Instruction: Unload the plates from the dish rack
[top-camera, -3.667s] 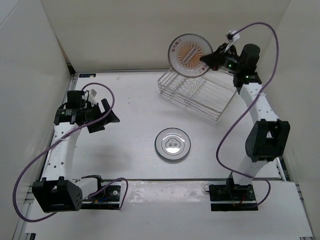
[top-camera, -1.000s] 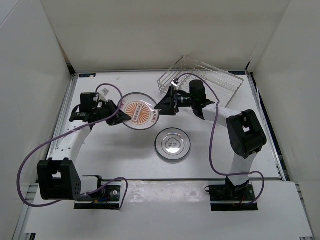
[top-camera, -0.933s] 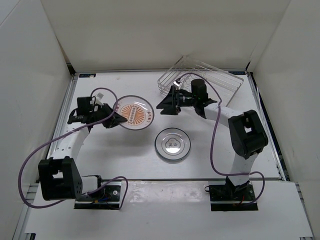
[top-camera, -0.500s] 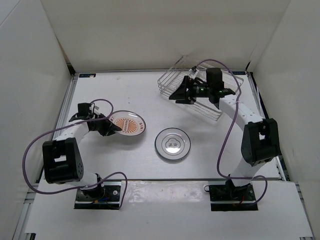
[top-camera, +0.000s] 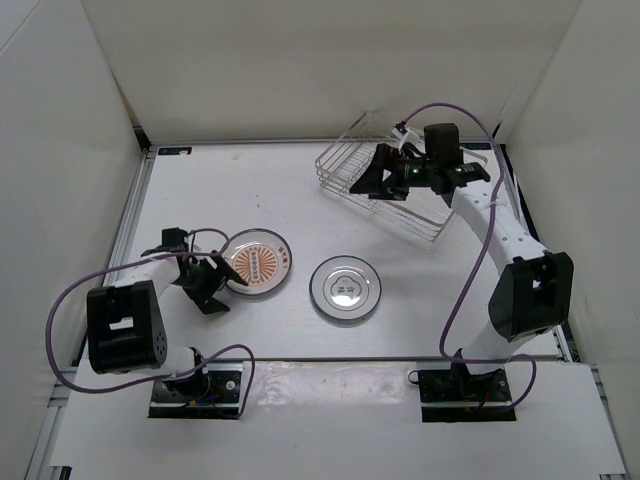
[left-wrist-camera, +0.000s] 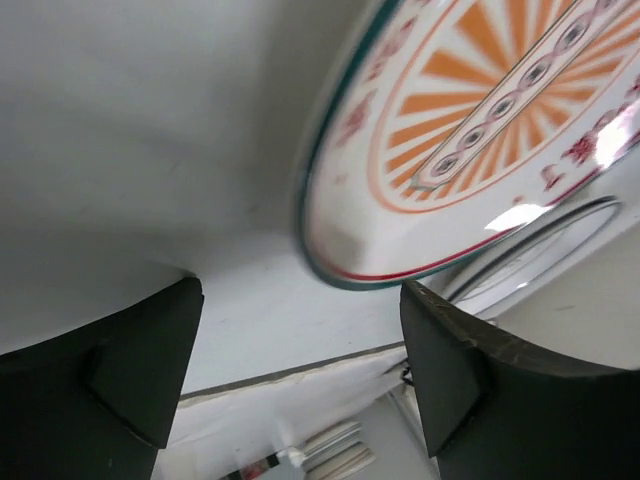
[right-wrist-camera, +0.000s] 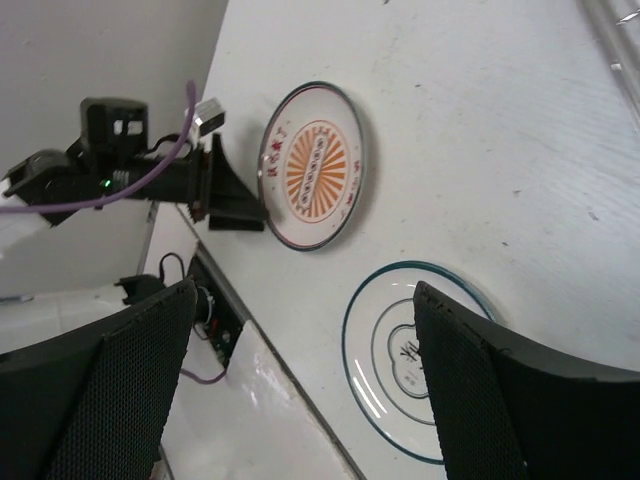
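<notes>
Orange plate (top-camera: 257, 262) just beside left gripper (top-camera: 217, 282)

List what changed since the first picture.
The orange plate went from the right end effector, above the dish rack, to the left end effector, which laid it on the table and let go. The right end effector returned to the rack. The white plate stayed.

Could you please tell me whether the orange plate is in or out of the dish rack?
Out. The orange plate lies flat on the table, well to the left of the rack.
</notes>
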